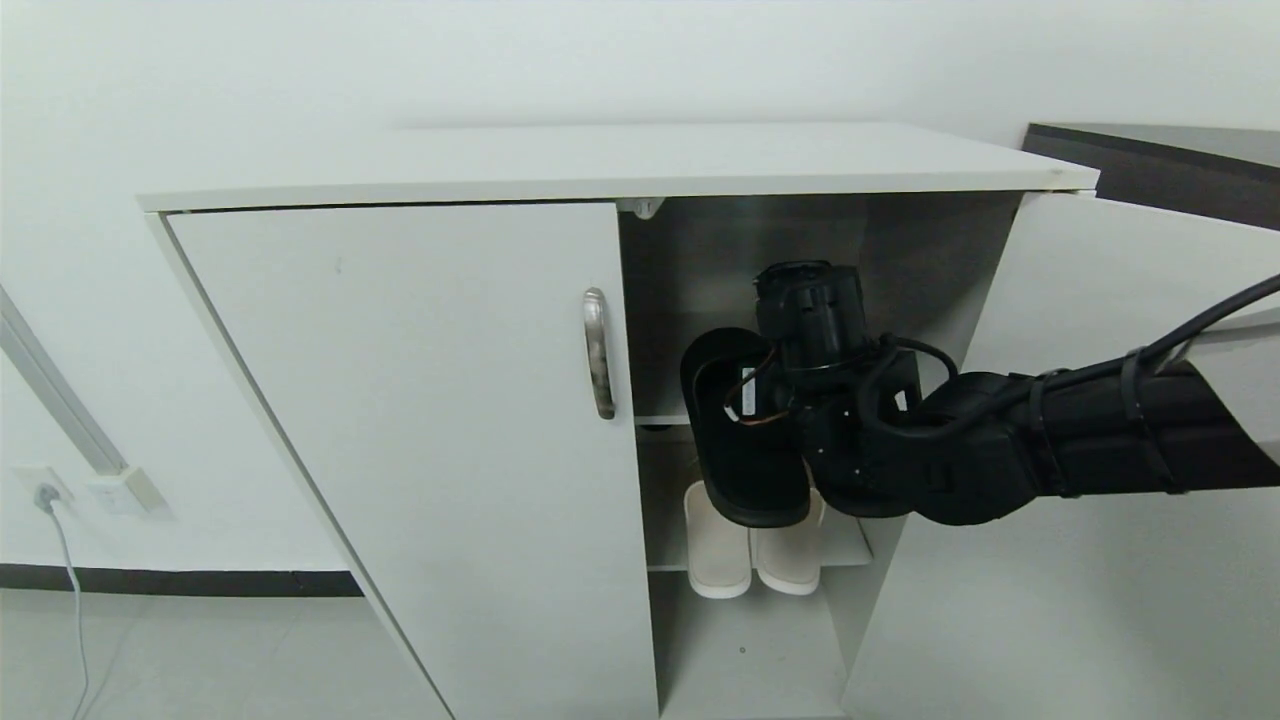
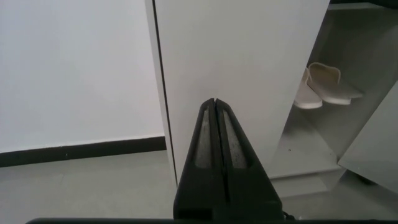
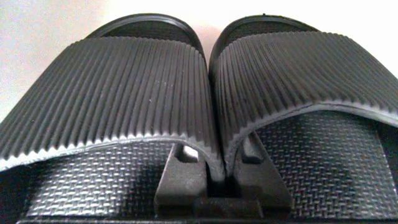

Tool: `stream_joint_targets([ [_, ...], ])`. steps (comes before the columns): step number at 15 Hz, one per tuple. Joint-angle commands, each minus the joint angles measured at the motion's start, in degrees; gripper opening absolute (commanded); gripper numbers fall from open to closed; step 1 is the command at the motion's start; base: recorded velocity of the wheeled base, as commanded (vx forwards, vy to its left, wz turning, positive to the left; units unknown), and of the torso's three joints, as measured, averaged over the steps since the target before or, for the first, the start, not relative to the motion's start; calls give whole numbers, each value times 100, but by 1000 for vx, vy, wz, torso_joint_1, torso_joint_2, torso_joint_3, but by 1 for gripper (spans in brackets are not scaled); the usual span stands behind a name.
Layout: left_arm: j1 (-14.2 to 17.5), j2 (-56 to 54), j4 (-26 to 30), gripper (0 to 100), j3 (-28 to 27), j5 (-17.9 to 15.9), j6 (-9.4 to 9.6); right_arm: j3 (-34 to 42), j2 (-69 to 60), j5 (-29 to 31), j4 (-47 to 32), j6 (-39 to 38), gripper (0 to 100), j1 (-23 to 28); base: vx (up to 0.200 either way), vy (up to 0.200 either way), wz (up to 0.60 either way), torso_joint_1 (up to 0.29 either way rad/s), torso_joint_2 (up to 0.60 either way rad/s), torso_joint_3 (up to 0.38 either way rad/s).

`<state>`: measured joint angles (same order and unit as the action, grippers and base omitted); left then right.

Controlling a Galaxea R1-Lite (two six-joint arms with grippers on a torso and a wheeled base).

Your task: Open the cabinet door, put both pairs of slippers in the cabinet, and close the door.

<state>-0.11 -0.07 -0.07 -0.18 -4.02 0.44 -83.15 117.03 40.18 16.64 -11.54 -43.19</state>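
The white cabinet (image 1: 600, 160) has its right door (image 1: 1100, 290) swung open and its left door (image 1: 420, 430) closed. A pair of white slippers (image 1: 755, 550) (image 2: 323, 84) lies on the lower shelf, toes outward. My right gripper (image 3: 214, 171) is shut on the inner strap edges of the black slippers (image 1: 745, 440) (image 3: 124, 87), holding them side by side in the opening at the level of the upper shelf. My left gripper (image 2: 214, 106) is shut and holds nothing, low in front of the closed left door.
A metal handle (image 1: 598, 352) is on the closed door's right edge. The bottom compartment (image 1: 745, 650) lies under the white slippers. A wall socket with a cable (image 1: 45, 495) is at far left, and a dark tabletop (image 1: 1150, 160) stands behind the open door.
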Motion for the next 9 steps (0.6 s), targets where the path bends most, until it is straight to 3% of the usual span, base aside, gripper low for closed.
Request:
stream_joint_targets([
  [1,2,7,-1,0,1,-2,9,-263,206,-45,-64,3,0,136,0,0,0,0,0,0],
  [9,2,7,-1,0,1,7,0,-1942,804,-248,-1277,-41,0,426,0,0,0,0,0,0],
])
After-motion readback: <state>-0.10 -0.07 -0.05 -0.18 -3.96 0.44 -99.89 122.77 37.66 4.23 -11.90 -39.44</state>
